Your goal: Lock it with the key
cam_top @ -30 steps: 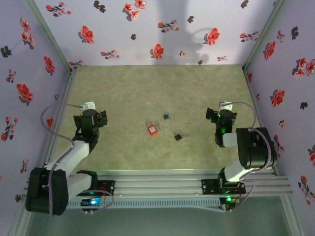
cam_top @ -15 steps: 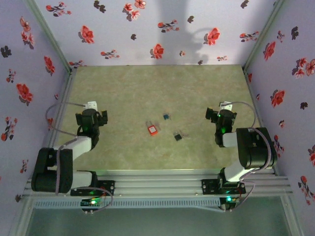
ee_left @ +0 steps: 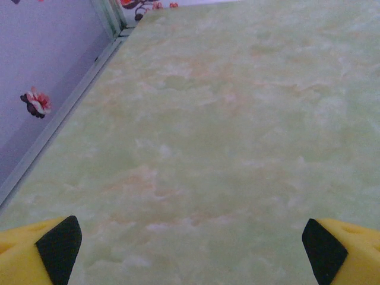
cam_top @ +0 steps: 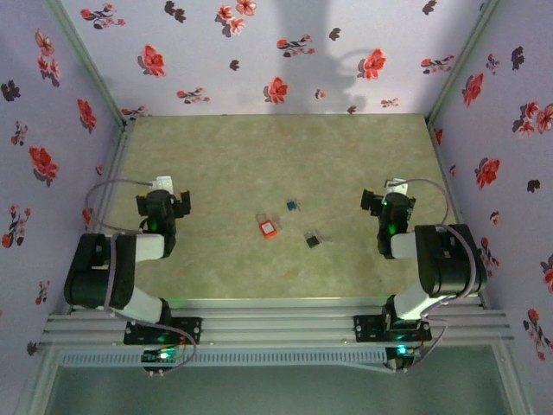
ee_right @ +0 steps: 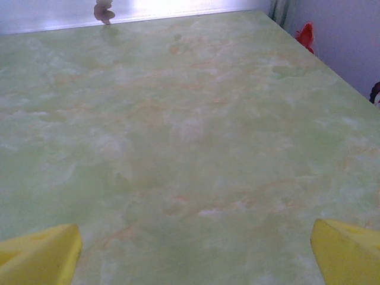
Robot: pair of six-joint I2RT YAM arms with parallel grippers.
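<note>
Left gripper hangs over the table's left side, right gripper over its right. In the left wrist view the yellow fingers sit at the bottom corners, jaws spread wide, holding nothing. The right wrist view shows the same: jaws wide, empty. The lock lies mid-table between the arms, touched by neither. A dark object lies just right of it and a blue object just beyond, both too small to identify. Flowered wall at the back.

Lock on table between left claw, right claw.
</note>
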